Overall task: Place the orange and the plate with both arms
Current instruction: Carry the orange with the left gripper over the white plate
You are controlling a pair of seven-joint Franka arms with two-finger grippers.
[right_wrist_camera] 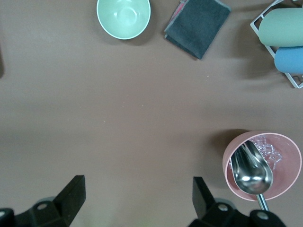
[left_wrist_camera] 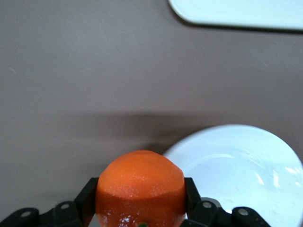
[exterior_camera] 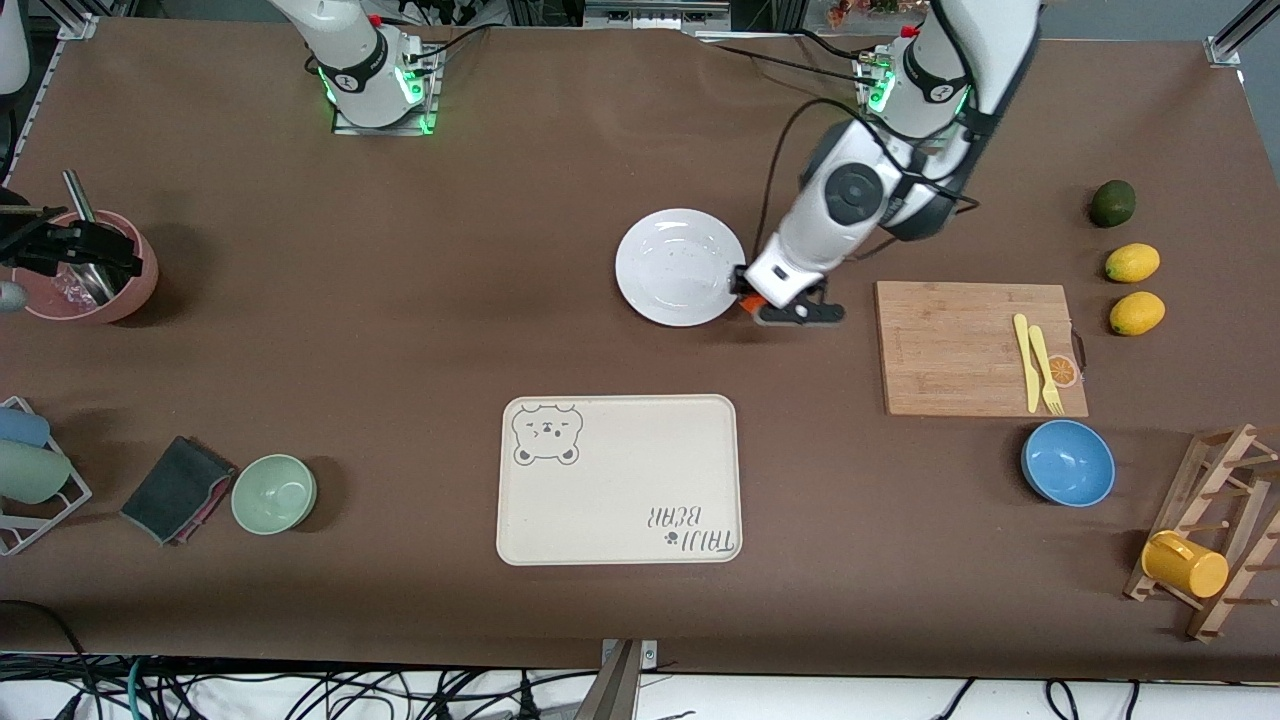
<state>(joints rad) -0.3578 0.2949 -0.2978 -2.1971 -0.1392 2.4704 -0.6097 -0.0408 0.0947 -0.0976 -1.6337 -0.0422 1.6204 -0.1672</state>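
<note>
Nearest the front camera: cream bear-printed tray (exterior_camera: pixel 620 480) mid-table, green bowl (exterior_camera: pixel 274 493) and dark folded cloth (exterior_camera: pixel 177 489) toward the right arm's end, blue bowl (exterior_camera: pixel 1068 462) and a wooden rack (exterior_camera: pixel 1215 530) with a yellow mug (exterior_camera: pixel 1184 564) toward the left arm's end. Farther from the camera: bamboo cutting board (exterior_camera: pixel 975 346) with yellow knife and fork (exterior_camera: pixel 1040 362) on it, two lemons (exterior_camera: pixel 1134 288) and a dark green fruit (exterior_camera: pixel 1112 203) past its end. The plate (exterior_camera: pixel 678 266) sits flat on the table about mid-table, farther from the camera than the tray, nothing on it. Left gripper (exterior_camera: pixel 762 300) is just beside the plate's rim on the cutting-board side, fingers (left_wrist_camera: pixel 85 201) clamped on either side of the orange (left_wrist_camera: pixel 140 189); the wrist view shows the orange held between the black pads with the plate right next to it; whether the orange touches the table, can't tell. Right gripper (right_wrist_camera: pixel 137 196) is at the right arm's end of the table, fingers spread wide with nothing between them, up beside a pink cup (right_wrist_camera: pixel 265 163) holding a metal spoon (right_wrist_camera: pixel 251 172); that arm waits.
</note>
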